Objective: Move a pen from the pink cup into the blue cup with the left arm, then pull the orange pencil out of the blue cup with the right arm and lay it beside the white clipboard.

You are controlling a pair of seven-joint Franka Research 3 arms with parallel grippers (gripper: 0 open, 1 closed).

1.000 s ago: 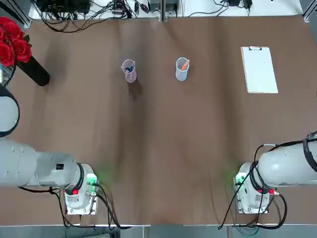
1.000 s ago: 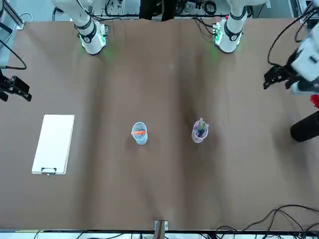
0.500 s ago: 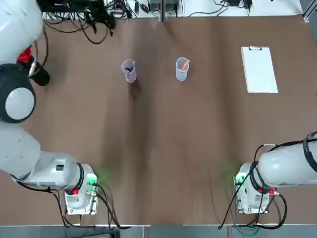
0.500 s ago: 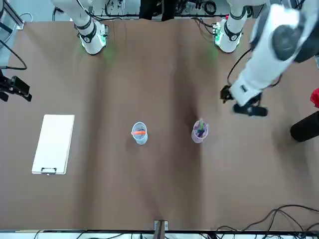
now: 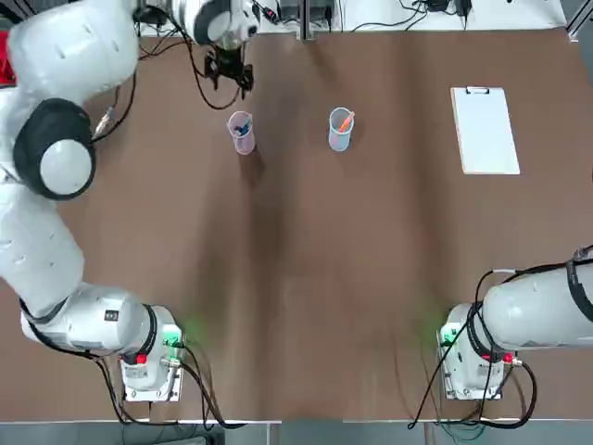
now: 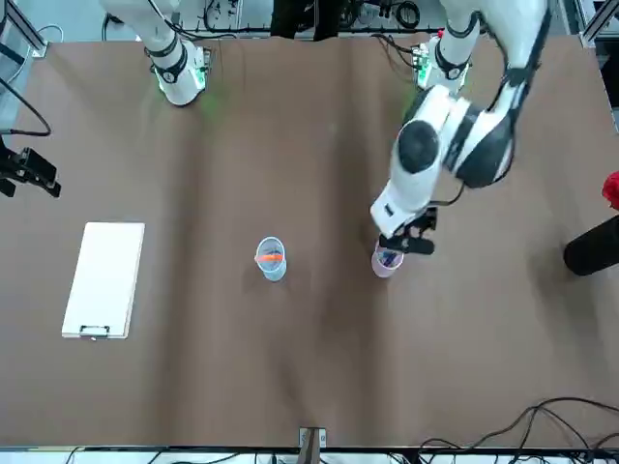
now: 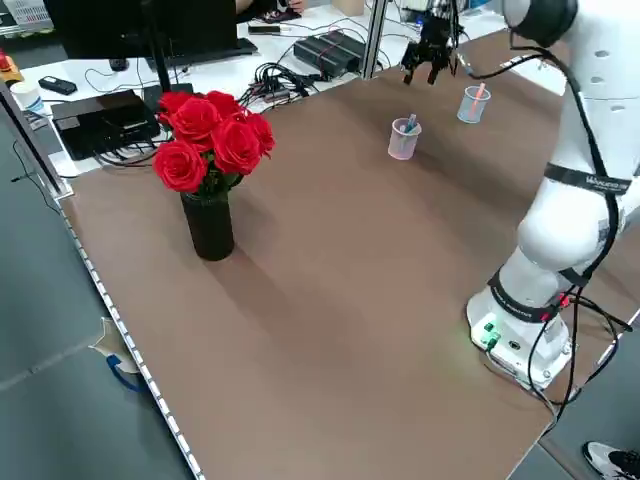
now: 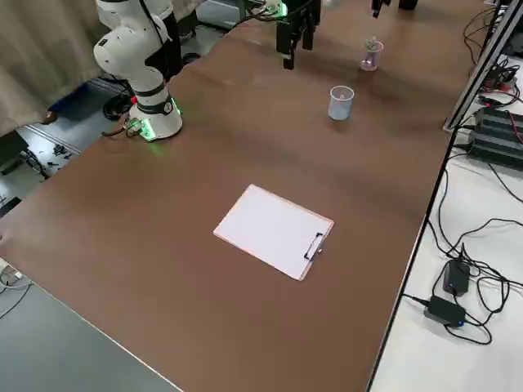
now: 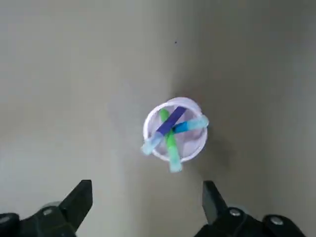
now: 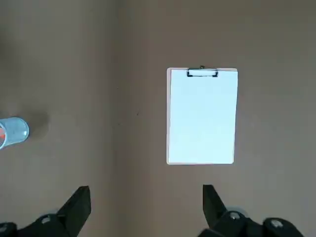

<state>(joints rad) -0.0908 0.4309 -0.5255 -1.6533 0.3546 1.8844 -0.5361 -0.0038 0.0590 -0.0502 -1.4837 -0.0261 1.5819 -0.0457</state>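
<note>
Pink, crowded plastic: the left gripper [image 9: 147, 197], spread and empty above the pink cup [image 9: 151, 118], could snag crossed pens [image 9: 188, 124] — tipping it (light tumbler).

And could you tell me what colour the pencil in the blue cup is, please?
The pencil is orange, clearest in the top view.

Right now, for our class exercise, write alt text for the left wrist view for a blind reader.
A pale-pink plastic cup stands on the table, holding three sticks: purple, green and blue. The left gripper, fingers open and holding nothing, hovers above it.
</note>
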